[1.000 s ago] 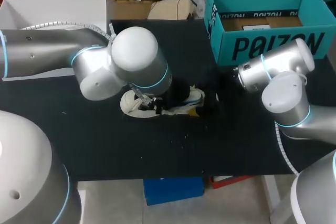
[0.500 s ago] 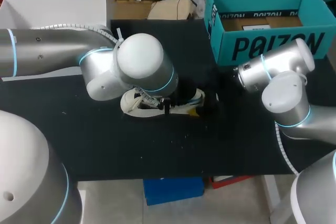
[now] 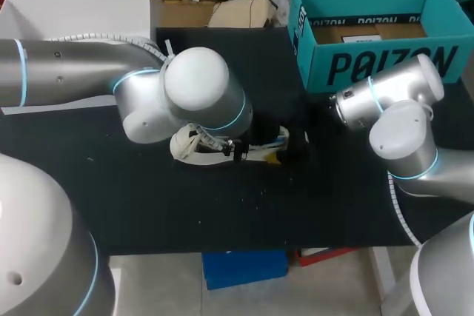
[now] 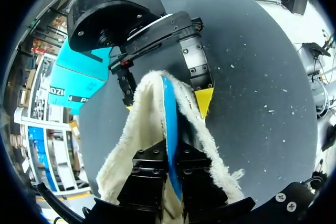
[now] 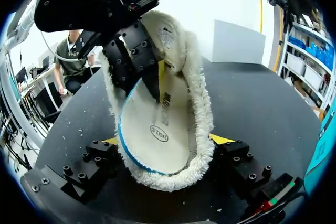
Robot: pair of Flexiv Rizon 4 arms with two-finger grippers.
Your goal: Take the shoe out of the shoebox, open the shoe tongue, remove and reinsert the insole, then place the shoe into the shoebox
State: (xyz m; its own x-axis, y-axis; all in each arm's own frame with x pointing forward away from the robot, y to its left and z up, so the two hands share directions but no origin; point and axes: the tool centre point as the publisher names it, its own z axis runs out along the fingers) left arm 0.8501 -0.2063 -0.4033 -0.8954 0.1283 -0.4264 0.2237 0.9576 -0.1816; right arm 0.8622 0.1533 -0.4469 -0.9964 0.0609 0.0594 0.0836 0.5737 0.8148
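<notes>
White fleecy shoe lies mid-table, well apart from the teal shoebox. The right gripper stands wide, its yellow tips pressing both flanks of the shoe. The left gripper is nearly closed, pinching the shoe's blue-edged insole.

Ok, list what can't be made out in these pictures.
1. Head view: the left arm covers most of the shoe; tongue and opening are hidden.
2. Left wrist view: fleece hides the left jaws' tips around the insole.
3. Right wrist view: the left jaws block the shoe's toe end; its sole is not shown.
4. Left wrist view: the right jaws' black mount covers part of the shoebox.
</notes>
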